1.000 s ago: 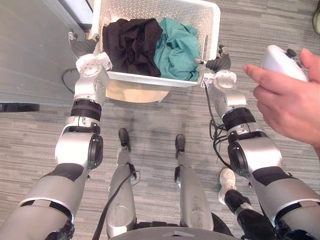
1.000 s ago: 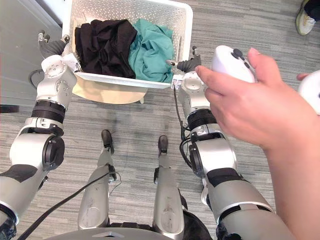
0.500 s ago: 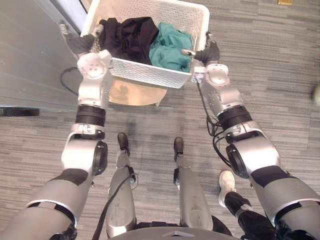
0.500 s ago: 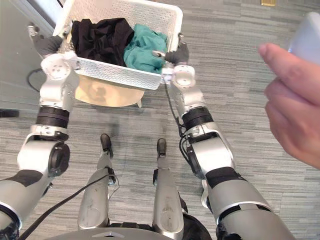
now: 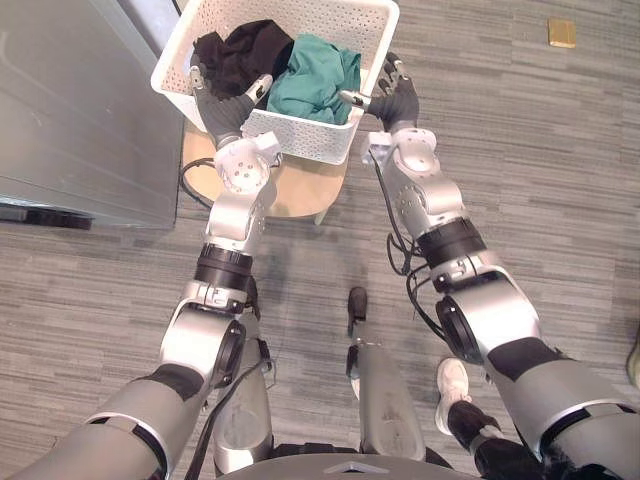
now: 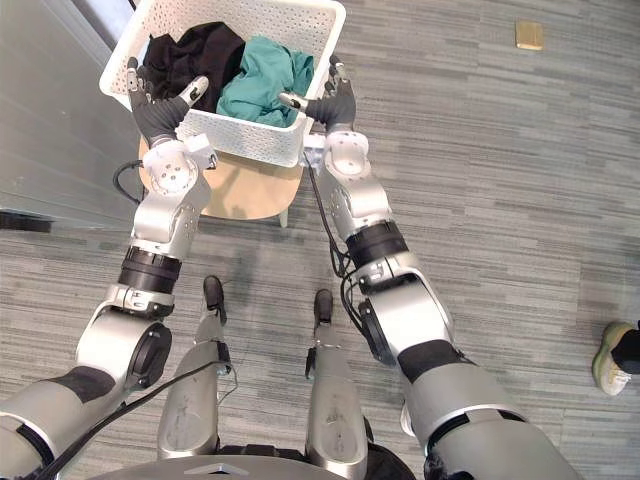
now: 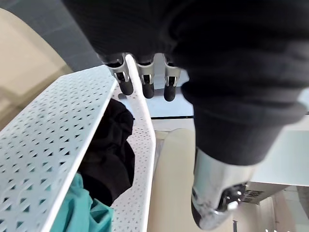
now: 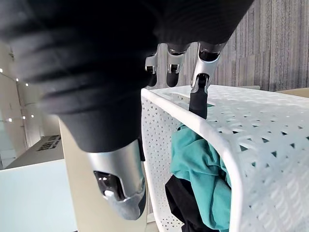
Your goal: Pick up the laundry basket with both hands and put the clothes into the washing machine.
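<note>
Both my hands hold the white perforated laundry basket (image 5: 300, 138) up over a chair, tilted. Inside lie black clothes (image 5: 235, 50) on the left and teal clothes (image 5: 315, 75) on the right. My left hand (image 5: 225, 112) presses the near left corner with straight, spread fingers, its thumb along the near wall. At the near right corner my right hand (image 5: 397, 97) does the same, its fingers (image 8: 199, 92) reaching over the rim (image 8: 193, 118). The left wrist view shows the black clothes (image 7: 108, 154) just inside the basket wall (image 7: 48, 145).
A beige chair (image 5: 300, 192) stands under the basket. A grey washing machine fills the left side. A small tan square (image 5: 561, 32) lies on the striped grey floor at the far right, and a person's shoe (image 6: 615, 355) shows at the right edge.
The basket has risen off the chair, moved forward and tilted, with both hands staying at its near corners. The person's hand with the white controller has left the view.
</note>
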Motion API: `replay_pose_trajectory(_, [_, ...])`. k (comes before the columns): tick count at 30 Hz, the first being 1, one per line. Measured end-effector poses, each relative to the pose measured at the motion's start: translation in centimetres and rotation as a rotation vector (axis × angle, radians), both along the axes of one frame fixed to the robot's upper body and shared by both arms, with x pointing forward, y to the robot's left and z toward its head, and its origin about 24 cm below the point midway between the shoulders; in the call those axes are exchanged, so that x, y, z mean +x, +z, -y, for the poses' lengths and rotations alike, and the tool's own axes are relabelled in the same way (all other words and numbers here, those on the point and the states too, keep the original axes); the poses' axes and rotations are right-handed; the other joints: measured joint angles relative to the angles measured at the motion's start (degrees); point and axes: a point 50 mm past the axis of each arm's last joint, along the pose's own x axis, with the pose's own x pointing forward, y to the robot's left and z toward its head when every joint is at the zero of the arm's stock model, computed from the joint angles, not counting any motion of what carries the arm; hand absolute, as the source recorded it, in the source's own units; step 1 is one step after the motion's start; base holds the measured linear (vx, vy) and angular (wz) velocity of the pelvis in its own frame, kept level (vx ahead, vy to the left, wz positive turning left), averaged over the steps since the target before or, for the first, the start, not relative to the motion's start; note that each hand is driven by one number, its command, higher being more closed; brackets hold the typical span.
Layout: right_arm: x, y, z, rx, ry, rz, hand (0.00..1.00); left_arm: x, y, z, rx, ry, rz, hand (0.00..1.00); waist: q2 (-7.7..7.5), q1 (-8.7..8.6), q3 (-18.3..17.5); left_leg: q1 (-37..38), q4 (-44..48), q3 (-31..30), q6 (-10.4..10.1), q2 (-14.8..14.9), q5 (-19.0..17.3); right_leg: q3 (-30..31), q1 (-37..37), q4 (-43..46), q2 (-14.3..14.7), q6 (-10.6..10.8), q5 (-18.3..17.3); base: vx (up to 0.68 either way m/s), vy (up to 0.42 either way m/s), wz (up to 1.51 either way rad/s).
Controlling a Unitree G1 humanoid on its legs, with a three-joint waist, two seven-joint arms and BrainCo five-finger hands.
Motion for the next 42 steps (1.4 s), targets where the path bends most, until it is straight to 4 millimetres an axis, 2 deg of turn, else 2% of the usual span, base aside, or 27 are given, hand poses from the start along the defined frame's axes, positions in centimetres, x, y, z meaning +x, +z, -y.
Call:
replay_pose_trajectory(3, [-1.0,-2.3,1.4,0.037,-0.025,-0.011,0.00,-1.1,-0.7,-0.1,0.033,0.004,0.030,0.00,0.00,-0.23,0.0,1.5,0.0,-0.4,-0.1,-0.1,-0.1,-0.5,1.7,0.1,-0.1,-0.1,-0.4,-0.04,-0.056,0.08])
replay_pose_trajectory(5, [-2.3,-4.5,3.4,0.087,-0.070,-0.024,0.00,-2.3,-2.2,0.0,0.069,-0.014,0.033,0.00,0.00,-0.26,0.0,3.2,0.0,-0.5,-0.4,-0.3,-1.0,-0.7,3.3,0.3,-0.3,-0.1,-1.1,-0.04,-0.061,0.08])
replay_pose_trajectory(7, [-3.0,-5.9,4.4,0.104,-0.097,-0.039,0.00,-2.7,-3.2,0.2,0.081,-0.038,0.021,0.00,0.01,-0.37,0.0,4.1,0.0,-0.4,-0.4,-0.5,-1.4,-0.8,4.2,0.3,-0.6,0.0,-1.5,-0.01,-0.038,0.05])
replay_pose_trajectory(10, [-5.2,-10.9,6.9,0.097,-0.176,-0.143,0.00,-3.8,-5.7,0.6,0.132,-0.097,-0.023,0.00,-0.04,-0.56,-0.1,6.1,-0.5,-0.4,-0.4,-0.9,-1.7,-0.9,6.2,0.2,-0.9,-0.3,-2.4,0.01,-0.044,0.05])
replay_pose_trajectory(11, [-5.7,-11.9,7.1,0.097,-0.181,-0.167,0.00,-4.0,-6.2,0.6,0.137,-0.112,-0.034,0.00,-0.04,-0.58,-0.1,6.4,-0.8,-0.4,-0.4,-0.9,-1.7,-0.9,6.4,0.2,-1.0,-0.3,-2.5,0.02,-0.055,0.01])
replay_pose_trajectory(13, [-7.8,-15.7,8.0,0.111,-0.217,-0.271,0.00,-5.0,-8.3,0.6,0.148,-0.157,-0.083,0.00,-0.04,-0.66,-0.2,7.6,-1.2,-0.4,-0.7,-0.9,-1.9,-1.1,7.6,0.0,-1.0,0.0,-2.7,0.04,-0.059,0.02])
replay_pose_trajectory(15, [-9.6,-18.4,8.7,0.134,-0.251,-0.350,0.00,-5.8,-10.0,0.5,0.156,-0.191,-0.128,0.00,-0.04,-0.77,-0.9,8.0,-1.2,-0.5,-0.6,-1.0,-2.2,-1.4,8.1,0.0,-1.0,0.2,-3.0,0.06,-0.057,0.05])
replay_pose_trajectory(18, [-12.2,-21.4,9.9,0.143,-0.301,-0.446,0.00,-7.1,-12.2,0.4,0.166,-0.244,-0.190,0.00,-0.04,-0.85,-3.6,8.0,-1.2,-0.7,-0.4,-1.2,-2.1,-1.8,8.4,0.0,-1.3,0.4,-3.3,0.10,-0.055,0.08])
replay_pose_trajectory(19, [-13.8,-22.9,10.9,0.140,-0.346,-0.498,0.00,-7.9,-13.4,0.0,0.174,-0.264,-0.221,0.00,-0.04,-1.06,-4.5,9.1,-1.2,-1.1,-0.3,-1.4,-2.3,-2.3,9.9,-0.3,-1.6,0.5,-3.7,0.11,-0.037,0.14])
replay_pose_trajectory(21, [-15.6,-24.3,11.7,0.149,-0.391,-0.549,0.00,-9.1,-14.9,-0.5,0.186,-0.290,-0.258,0.00,-0.07,-1.11,-6.1,10.2,-1.3,-1.3,-0.4,-1.7,-2.9,-2.4,11.2,-0.5,-1.9,0.6,-4.3,0.09,-0.023,0.12])
replay_pose_trajectory(22, [-17.2,-25.6,12.2,0.160,-0.422,-0.595,0.00,-10.2,-16.3,-1.0,0.196,-0.315,-0.298,0.00,-0.10,-1.09,-8.3,10.3,-1.3,-1.3,-0.4,-1.7,-3.4,-2.5,11.5,-0.9,-1.9,0.6,-4.4,0.10,-0.024,0.05])
replay_pose_trajectory(25, [-20.9,-28.2,12.9,0.176,-0.453,-0.703,0.00,-12.8,-19.8,-2.6,0.237,-0.356,-0.421,0.00,-0.11,-1.05,-10.8,12.4,-1.3,-1.1,-0.9,-1.8,-4.6,-2.7,13.9,-2.3,-2.0,0.7,-4.7,0.08,-0.021,0.02])
replay_pose_trajectory(27, [-23.3,-30.1,13.2,0.197,-0.484,-0.794,0.00,-14.7,-22.8,-4.0,0.247,-0.362,-0.545,0.00,0.02,-1.18,-12.3,13.1,-1.3,-1.3,-0.6,-1.8,-4.7,-3.3,15.3,-2.9,-2.0,0.7,-5.0,0.05,-0.015,0.12])
replay_pose_trajectory(29, [-26.4,-32.6,13.3,0.223,-0.521,-0.928,0.00,-17.2,-27.0,-5.7,0.239,-0.376,-0.744,0.00,0.15,-1.25,-13.9,14.2,-1.3,-1.7,-0.9,-1.8,-5.4,-3.9,16.9,-3.6,-2.0,0.3,-5.8,0.04,-0.008,0.15])
replay_pose_trajectory(30, [-28.1,-33.7,13.2,0.232,-0.528,-0.997,0.00,-19.1,-29.2,-6.7,0.232,-0.376,-0.864,0.00,0.20,-1.17,-15.1,14.4,-1.3,-1.6,-0.9,-1.8,-5.7,-3.9,17.2,-3.6,-2.0,0.3,-6.0,0.04,-0.004,0.03])
replay_pose_trajectory(32, [-29.9,-34.9,12.9,0.239,-0.546,-1.075,0.00,-21.7,-31.8,-8.1,0.216,-0.367,-1.015,0.00,0.27,-1.14,-15.7,15.5,-1.3,-1.6,-0.9,-1.8,-6.1,-3.9,18.4,-3.8,-2.0,0.3,-6.2,0.04,-0.004,0.01])
replay_pose_trajectory(34, [-32.9,-36.8,12.5,0.289,-0.579,-1.208,0.00,-25.7,-35.0,-10.1,0.175,-0.322,-1.237,0.00,0.48,-1.02,-17.7,16.4,-1.3,-1.5,-1.0,-1.8,-6.7,-4.2,19.5,-4.1,-2.0,0.2,-6.8,0.03,-0.002,0.05])
replay_pose_trajectory(35, [-33.8,-37.3,12.3,0.307,-0.591,-1.253,0.00,-26.8,-35.8,-10.6,0.157,-0.303,-1.302,0.00,0.57,-0.89,-17.9,17.0,-1.3,-1.6,-1.0,-1.8,-6.8,-4.4,20.2,-4.4,-2.0,0.4,-6.9,0.03,-0.005,0.12])
replay_pose_trajectory(37, [-36.9,-38.7,11.9,0.390,-0.665,-1.379,0.00,-30.7,-38.0,-12.3,0.022,-0.185,-1.498,0.00,0.82,-0.80,-19.4,18.1,-1.3,-1.9,-1.1,-1.9,-7.2,-5.3,22.0,-4.6,-2.1,0.3,-7.4,0.03,-0.004,0.16])
replay_pose_trajectory(40, [-39.6,-39.5,11.7,0.491,-0.761,-1.484,0.00,-34.7,-39.2,-13.1,-0.133,-0.044,-1.657,0.00,0.93,-0.85,-20.6,19.2,-1.3,-1.9,-1.1,-2.1,-7.5,-5.4,23.2,-4.7,-2.3,0.4,-7.7,0.01,-0.001,0.03])
replay_pose_trajectory(42, [-40.5,-39.6,11.9,0.538,-0.813,-1.509,0.00,-35.8,-39.4,-13.0,-0.200,0.002,-1.691,0.00,0.90,-0.84,-21.0,19.9,-1.7,-1.9,-1.0,-2.4,-7.6,-5.5,24.2,-5.3,-2.6,0.4,-7.7,0.00,0.004,0.02])
